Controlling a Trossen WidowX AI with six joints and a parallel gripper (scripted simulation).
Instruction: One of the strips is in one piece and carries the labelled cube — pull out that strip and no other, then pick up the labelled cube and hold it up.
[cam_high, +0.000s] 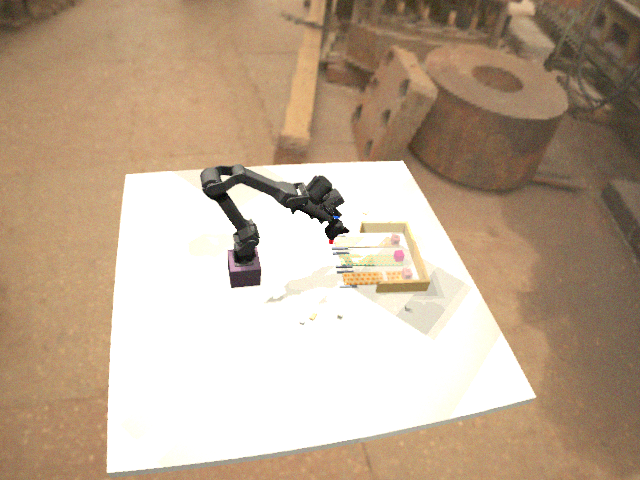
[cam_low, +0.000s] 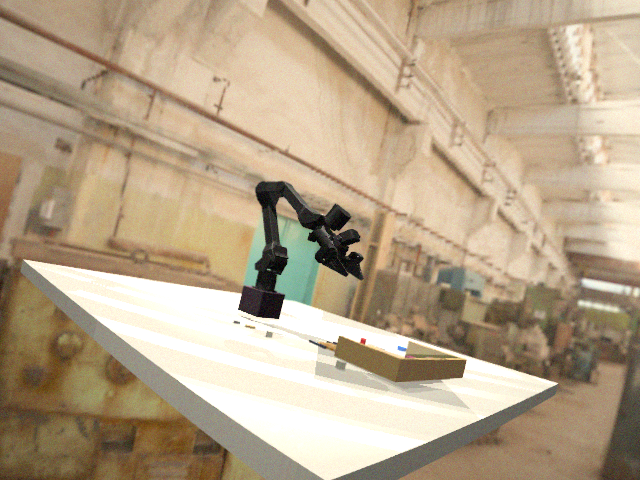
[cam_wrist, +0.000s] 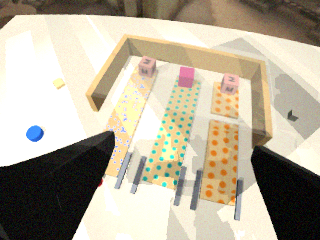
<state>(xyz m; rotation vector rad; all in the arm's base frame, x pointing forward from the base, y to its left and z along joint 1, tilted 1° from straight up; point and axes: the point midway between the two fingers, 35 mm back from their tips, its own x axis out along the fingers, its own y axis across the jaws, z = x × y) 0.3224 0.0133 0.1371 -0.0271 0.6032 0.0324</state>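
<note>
A tan three-sided frame (cam_wrist: 108, 70) (cam_high: 385, 225) (cam_low: 392, 364) holds three dotted strips, each with a small cube at its far end. In the wrist view the left strip (cam_wrist: 134, 107) (cam_high: 356, 241) is cream and carries a pale pink cube (cam_wrist: 147, 66) (cam_high: 395, 238). The middle strip (cam_wrist: 175, 127) (cam_high: 367, 257) is green, looks whole, and carries a magenta cube (cam_wrist: 187, 76) (cam_high: 398, 254). The right strip (cam_wrist: 222, 160) (cam_high: 364, 278) is orange, split by a gap, and carries a pink cube (cam_wrist: 230, 83) (cam_high: 406, 272). My gripper (cam_wrist: 184, 146) (cam_high: 338, 232) (cam_low: 356, 271) is open and empty, above the strips' near ends.
Dark grey bars (cam_wrist: 187, 187) lie at the strips' near ends. A blue disc (cam_wrist: 35, 134) (cam_low: 402, 347) and a red marker (cam_high: 330, 241) (cam_low: 362, 341) sit left of the frame. Small loose bits (cam_high: 312, 316) (cam_wrist: 59, 83) lie on the table. The arm's base (cam_high: 244, 268) stands to the left.
</note>
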